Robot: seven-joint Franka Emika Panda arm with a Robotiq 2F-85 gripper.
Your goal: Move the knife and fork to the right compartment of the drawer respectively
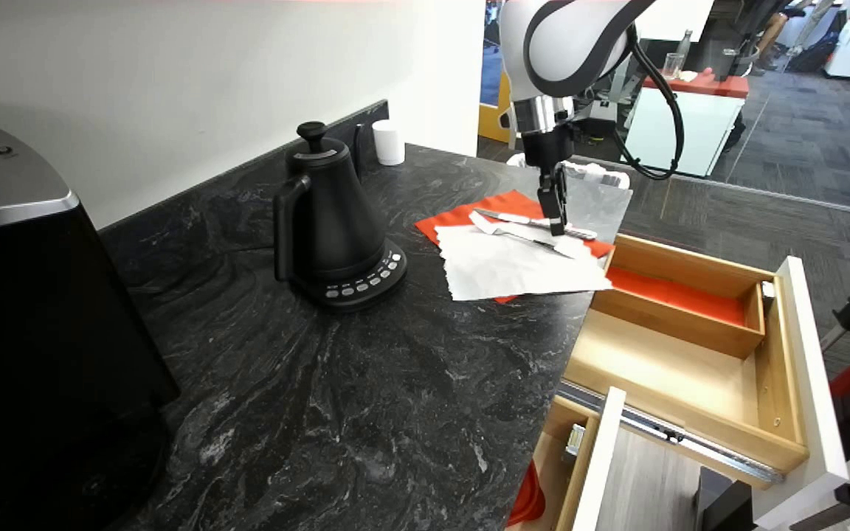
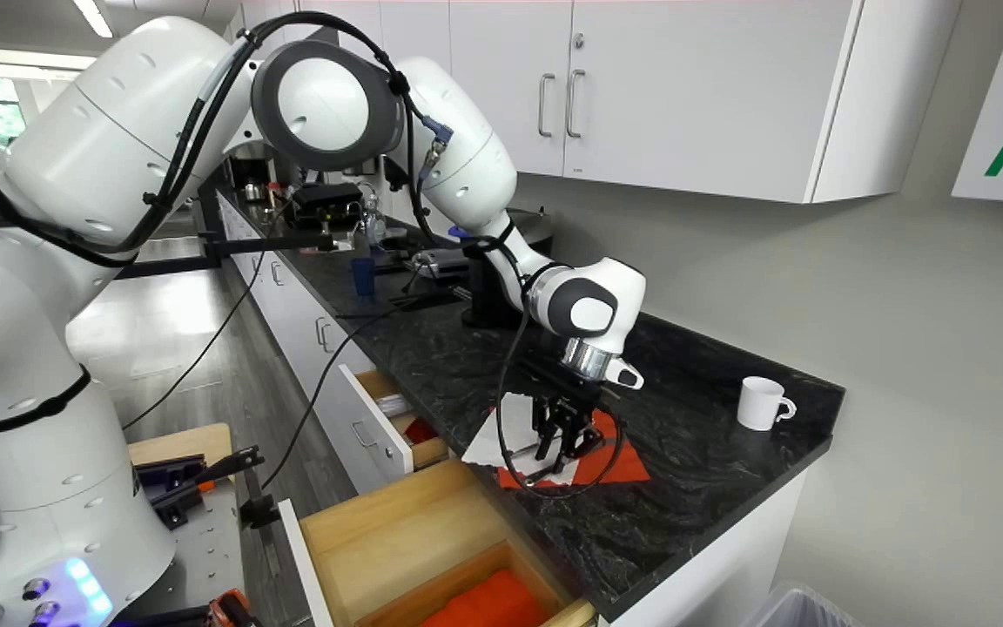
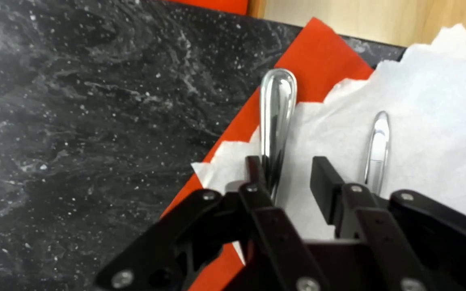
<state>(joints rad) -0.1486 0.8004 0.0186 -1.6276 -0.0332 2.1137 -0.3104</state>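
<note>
A white robot arm [image 2: 467, 152] reaches over a black, grey-streaked counter [image 1: 395, 413], its black two-fingered gripper [image 3: 289, 180] pointing down above a jagged-edged white paper sheet [image 1: 521, 269] that partly covers a red-orange napkin [image 1: 484, 209]. In the wrist view the fingers stand partway apart with a clear gap, gripping nothing. The broad-handled silver knife [image 3: 277, 105] lies across napkin and paper, its handle running into that gap close to one finger; whether they touch, I cannot tell. The slim silver fork [image 3: 378, 141] lies on the paper outside the gap, beyond the other finger. In both exterior views a shallow pale-wood drawer [image 1: 661, 361] stands pulled out beside the counter. Its right compartment [image 1: 679, 295], rectangular with a red-orange floor and light wooden walls, adjoins a plain wood-floored section. A black kettle [image 1: 333, 206] and a white mug [image 2: 761, 403] also stand on the counter.
</note>
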